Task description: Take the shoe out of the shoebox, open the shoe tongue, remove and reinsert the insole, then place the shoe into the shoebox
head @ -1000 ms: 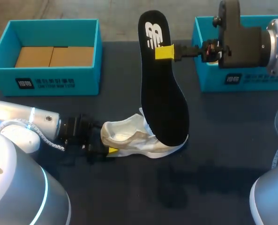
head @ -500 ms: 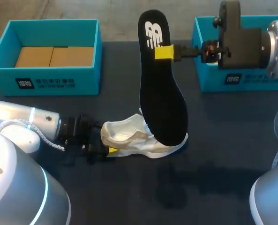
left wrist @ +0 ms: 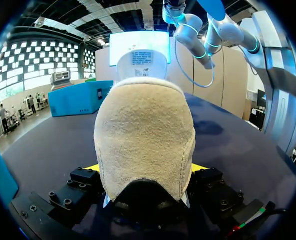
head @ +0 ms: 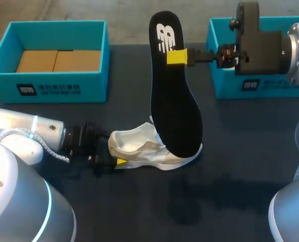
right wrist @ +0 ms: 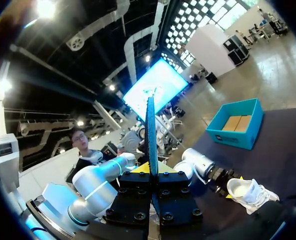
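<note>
The left gripper [head: 118, 162] is clenched on the heel of the shoe [head: 149, 148], which lies mid-way on the table [head: 240, 151], nearer its front edge. The right gripper [head: 177, 56] pinches the insole [head: 175, 106], which stands steeply with its toe end high above the shoe. It is better to guide it along its own length

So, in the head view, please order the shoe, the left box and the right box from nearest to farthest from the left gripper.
1. The shoe: its heel is held in the left gripper.
2. The left box: at the table's far left.
3. The right box: far right, beyond the insole.
</note>
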